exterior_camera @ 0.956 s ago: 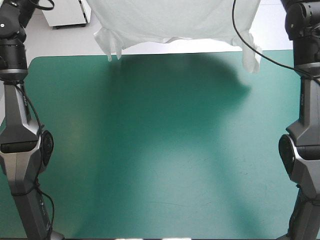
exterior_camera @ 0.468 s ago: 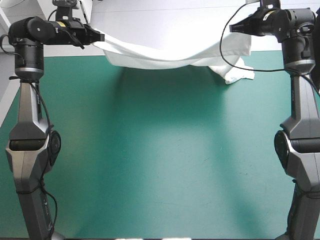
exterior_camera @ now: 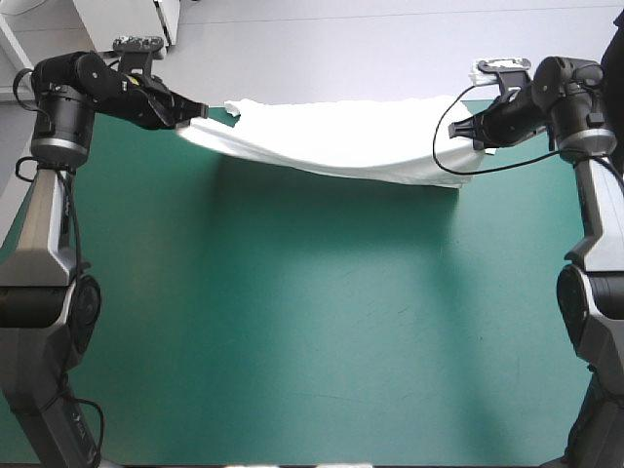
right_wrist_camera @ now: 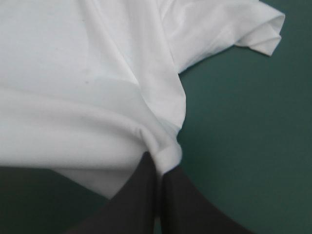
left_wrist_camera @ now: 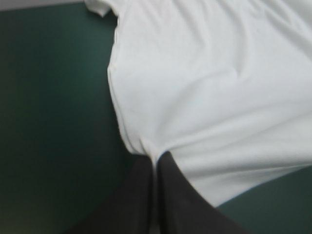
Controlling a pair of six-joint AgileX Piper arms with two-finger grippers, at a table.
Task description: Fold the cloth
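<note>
T-shirt (exterior_camera: 341, 151) sags between left end effector (exterior_camera: 195, 111) and right end effector (exterior_camera: 469, 133), both pinching it.

place: robotics lab | evidence: left arm (exterior_camera: 44, 244) and right arm (exterior_camera: 595, 253), both industrial robot limbs, flank a teal-green covered worktop (exterior_camera: 312, 322) | surroundings: bare grey floor (exterior_camera: 341, 49) beyond its far edge
</note>
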